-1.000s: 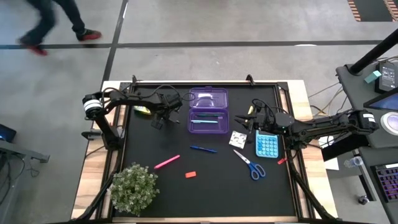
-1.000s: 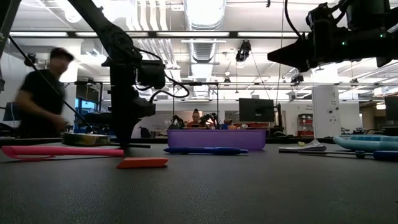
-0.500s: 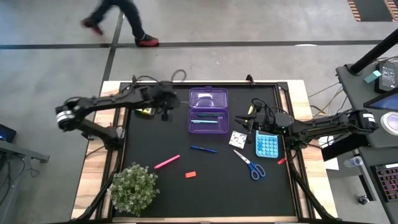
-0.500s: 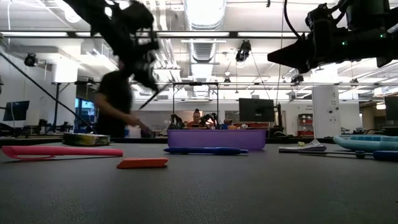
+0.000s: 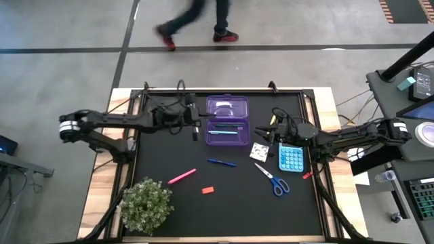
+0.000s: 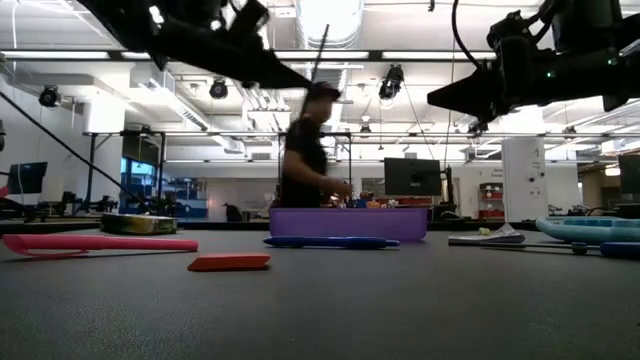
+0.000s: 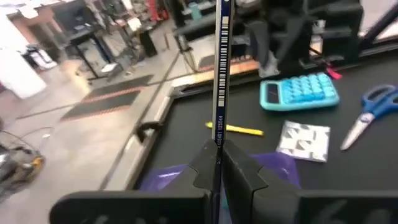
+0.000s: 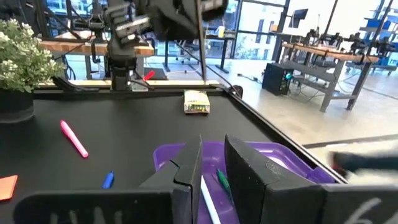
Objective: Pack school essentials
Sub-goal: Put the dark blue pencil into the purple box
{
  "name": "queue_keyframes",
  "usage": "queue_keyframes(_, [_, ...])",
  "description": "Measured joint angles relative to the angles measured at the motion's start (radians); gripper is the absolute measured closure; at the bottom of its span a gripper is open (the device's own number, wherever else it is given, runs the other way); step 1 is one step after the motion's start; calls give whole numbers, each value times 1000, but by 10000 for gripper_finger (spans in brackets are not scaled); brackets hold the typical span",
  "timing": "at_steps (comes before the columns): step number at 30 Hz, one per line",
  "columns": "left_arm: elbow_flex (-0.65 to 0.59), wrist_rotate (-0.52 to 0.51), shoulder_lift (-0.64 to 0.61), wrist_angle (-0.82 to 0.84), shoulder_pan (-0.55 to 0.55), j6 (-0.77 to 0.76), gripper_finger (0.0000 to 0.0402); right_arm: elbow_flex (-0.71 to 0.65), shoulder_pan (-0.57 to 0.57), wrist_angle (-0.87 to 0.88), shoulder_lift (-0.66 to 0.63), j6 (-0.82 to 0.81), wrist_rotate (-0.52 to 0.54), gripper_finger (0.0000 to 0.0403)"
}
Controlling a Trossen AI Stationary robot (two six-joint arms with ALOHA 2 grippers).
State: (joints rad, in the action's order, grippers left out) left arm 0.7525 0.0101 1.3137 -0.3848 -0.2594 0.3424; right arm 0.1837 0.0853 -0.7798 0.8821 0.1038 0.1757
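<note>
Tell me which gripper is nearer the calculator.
Right. The right gripper hovers just beside the calculator, above the white patterned square. The left gripper, shut on a pen, is across the purple case, much farther away.

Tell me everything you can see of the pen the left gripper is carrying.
The pen is thin and straight, with a barcode-like striped label along its barrel. The left gripper, shut on it near one end, holds it in the air near the purple case. Nothing else touches it. Its colour is hard to tell.
</note>
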Motion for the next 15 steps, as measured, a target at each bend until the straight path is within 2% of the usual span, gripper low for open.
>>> queue_keyframes(5, [20,0,159,-19,25,-72,400,0,0,-12,-5,11,0,344])
queue_keyframes(10, [98,-1,325,-6,28,-127,401,0,0,-11,-4,10,0,344])
queue_keyframes(15, [229,0,409,201,31,-88,401,0,0,-11,-4,-2,0,344])
